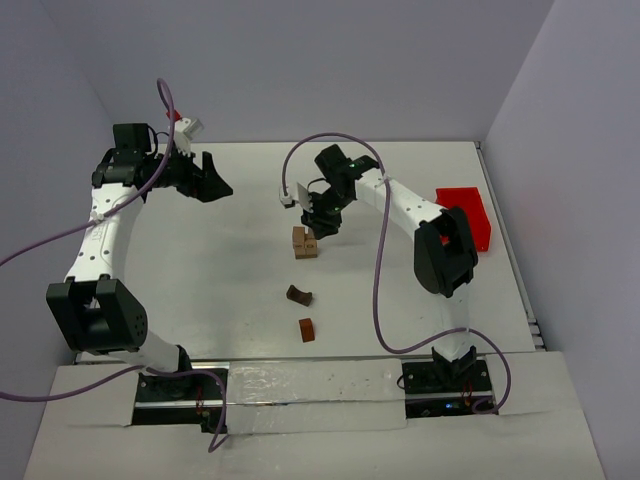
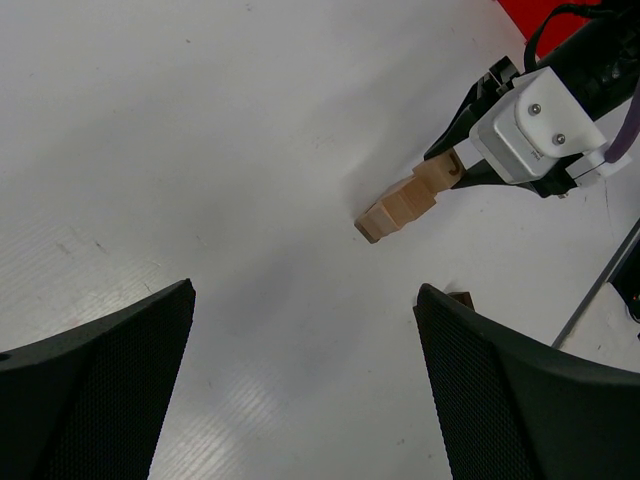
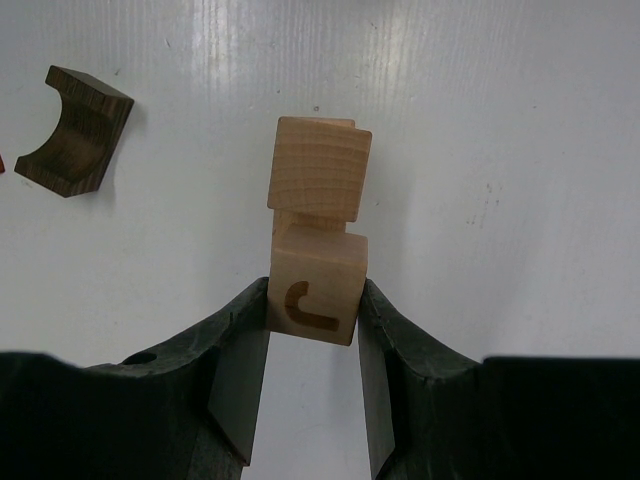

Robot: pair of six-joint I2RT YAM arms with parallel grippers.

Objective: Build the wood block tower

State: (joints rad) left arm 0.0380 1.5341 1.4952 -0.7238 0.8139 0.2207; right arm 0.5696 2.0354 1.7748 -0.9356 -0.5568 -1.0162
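A short, stepped stack of light tan cubes (image 1: 305, 243) stands mid-table, also seen in the left wrist view (image 2: 398, 208). My right gripper (image 3: 315, 292) is shut on the top cube (image 3: 312, 298), which bears a brown curved mark and sits slightly offset on the cubes below (image 3: 320, 175). From above, the right gripper (image 1: 322, 220) hangs directly over the stack. A dark brown arched piece (image 1: 299, 295) (image 3: 72, 130) and a reddish-brown block (image 1: 307, 329) lie loose nearer the arm bases. My left gripper (image 1: 212, 183) (image 2: 307, 292) stands open and empty, well left of the stack.
A red plastic bin (image 1: 466, 214) sits at the right edge of the table, behind the right arm's elbow. Purple cables loop off both arms. Walls close in the table at the back and sides.
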